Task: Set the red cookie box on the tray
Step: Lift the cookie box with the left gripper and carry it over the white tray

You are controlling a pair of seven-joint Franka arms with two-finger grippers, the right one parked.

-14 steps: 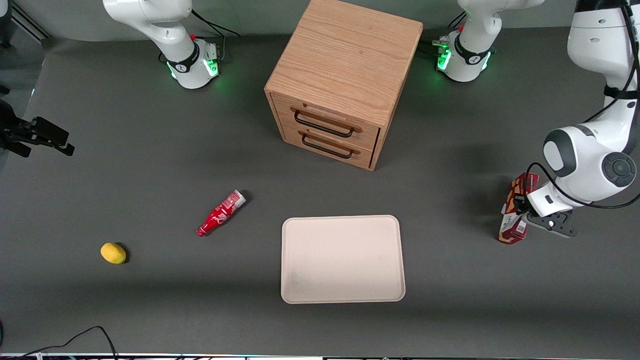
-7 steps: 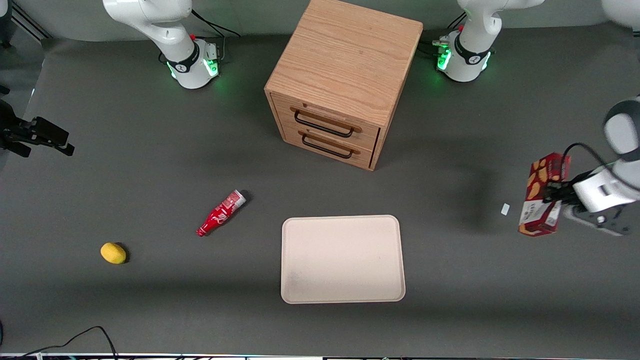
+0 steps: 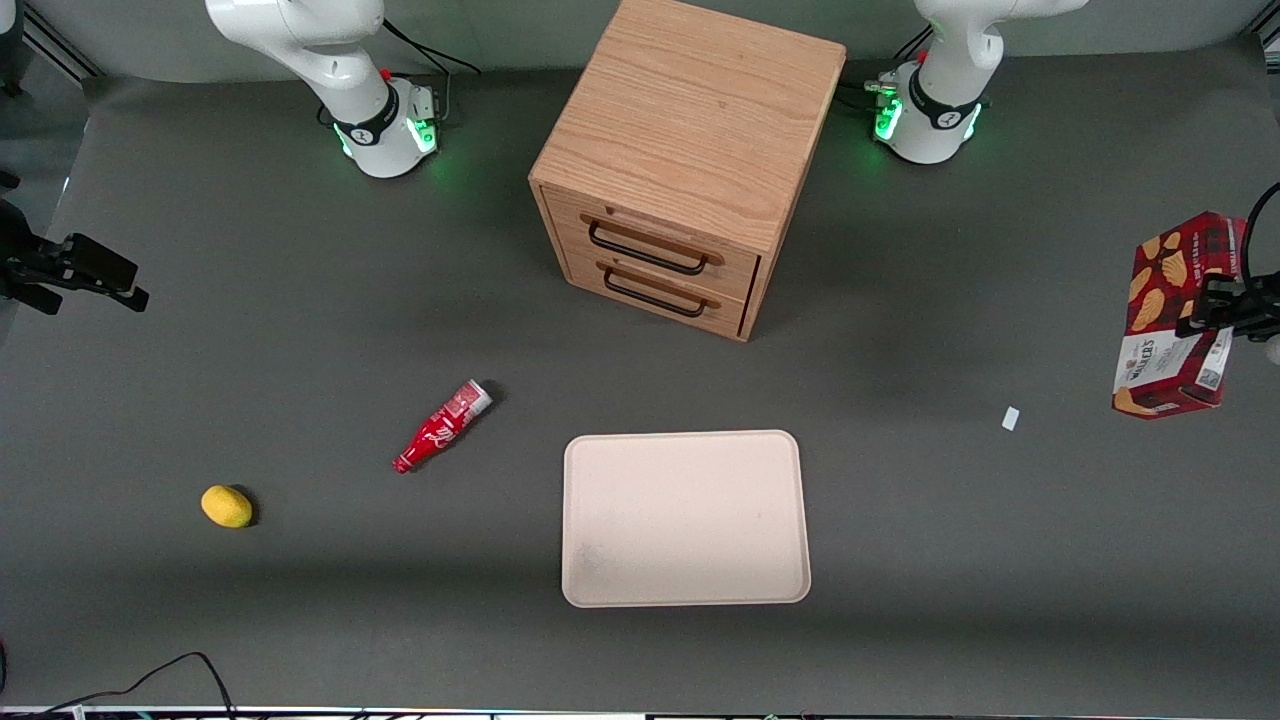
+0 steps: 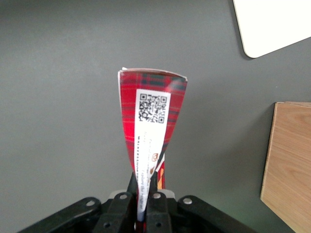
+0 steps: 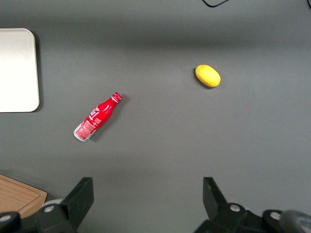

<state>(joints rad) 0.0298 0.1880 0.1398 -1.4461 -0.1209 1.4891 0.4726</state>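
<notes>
In the left wrist and front views the gripper (image 4: 144, 196) is seen pinching the red cookie box (image 4: 150, 124); from the front, the box (image 3: 1175, 315) is shown lifted, well apart from the tray (image 3: 685, 518).

Left claw (image 4: 144, 196) raised, clamped, at working-arm end

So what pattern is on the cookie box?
Red tartan plaid on the red cookie box, clearest in the left wrist view, gripper holding it.

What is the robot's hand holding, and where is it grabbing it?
The gripper, up above the table, pinches the red cookie box around its middle, on the narrow sides.
</notes>
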